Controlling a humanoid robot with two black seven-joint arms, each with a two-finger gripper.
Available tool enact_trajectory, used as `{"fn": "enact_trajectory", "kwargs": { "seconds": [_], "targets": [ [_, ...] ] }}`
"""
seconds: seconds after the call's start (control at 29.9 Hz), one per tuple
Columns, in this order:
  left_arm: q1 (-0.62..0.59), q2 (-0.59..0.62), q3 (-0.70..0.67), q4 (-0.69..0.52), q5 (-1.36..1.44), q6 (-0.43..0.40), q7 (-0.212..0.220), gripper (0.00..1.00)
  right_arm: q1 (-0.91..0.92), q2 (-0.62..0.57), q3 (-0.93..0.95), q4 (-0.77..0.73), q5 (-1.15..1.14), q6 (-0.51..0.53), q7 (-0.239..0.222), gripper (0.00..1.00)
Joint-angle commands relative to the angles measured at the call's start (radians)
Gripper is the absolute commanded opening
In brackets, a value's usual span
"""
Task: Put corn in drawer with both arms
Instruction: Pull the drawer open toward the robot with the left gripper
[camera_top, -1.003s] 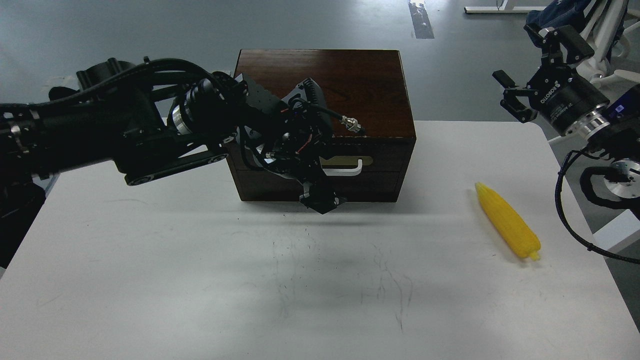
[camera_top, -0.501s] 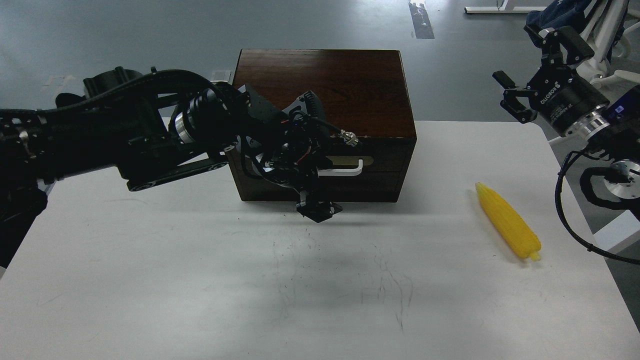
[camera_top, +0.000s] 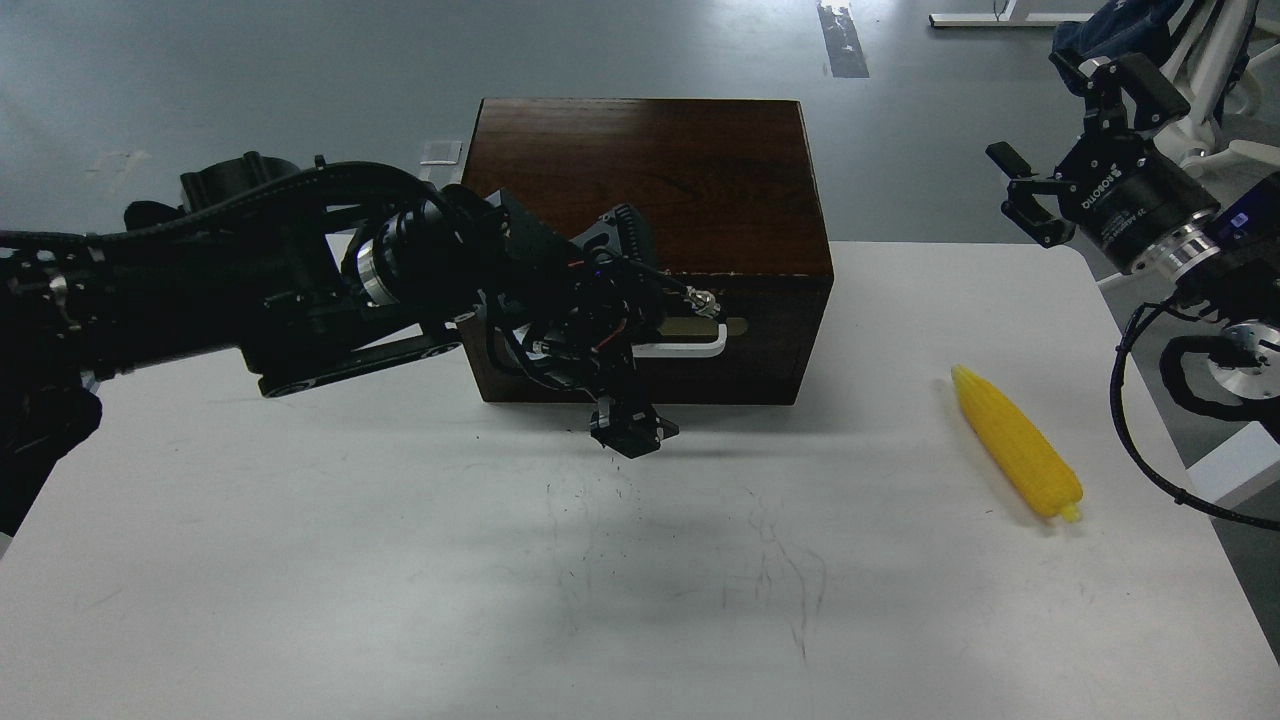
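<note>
The corn (camera_top: 1017, 441) lies on the white table (camera_top: 400, 580), well to the right of the wooden cabinet (camera_top: 640, 190) and out in front of it, its narrow tip pointing back and its stubby end toward the table's front-right edge. It has not shifted at all over the last second, and nothing is touching it.

The drawer (camera_top: 770, 330) sits almost flush in the cabinet's front, no gap showing, its white bar handle (camera_top: 690, 345) partly hidden behind the left arm.

And here is the change: the left gripper (camera_top: 630, 432) drifts leftward and a little forward across the cabinet's front, and now hangs just below the drawer face, left of the handle's middle. It is dark and seen end-on, so I cannot tell how far its fingers are parted; it holds nothing that I can see. That drift reads as the start of a pull rather than lining up on the handle, since the handle has come slightly forward.

Off to the right of the cabinet, high above the table's far corner, the right gripper (camera_top: 1060, 145) hangs with its fingers spread wide and empty, much as it was a second ago.

So, as I judge it, the opening step is only starting, and the corn waits until the drawer comes out.
</note>
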Motion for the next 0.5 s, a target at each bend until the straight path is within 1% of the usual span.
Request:
{"fn": "enact_trajectory", "kwargs": {
  "seconds": [0.0,0.3,0.37,0.47],
  "targets": [
    [-0.003,0.006,-0.001,-0.050,-0.003,0.000,-0.001,0.99,0.000,-0.001,0.000,0.000,0.000,0.000,0.000,1.00],
    [-0.020,0.032,-0.002,-0.170,-0.010,0.000,-0.001,0.99,-0.005,-0.001,0.000,0.002,0.000,0.000,0.000,1.00],
    [-0.021,0.041,-0.002,-0.216,-0.010,0.000,-0.001,0.99,-0.005,-0.001,0.000,0.002,0.000,0.000,0.000,1.00],
    [-0.021,0.045,-0.002,-0.239,-0.010,0.000,-0.001,0.99,-0.005,-0.001,0.000,0.002,0.000,0.000,0.000,1.00]
  ]
}}
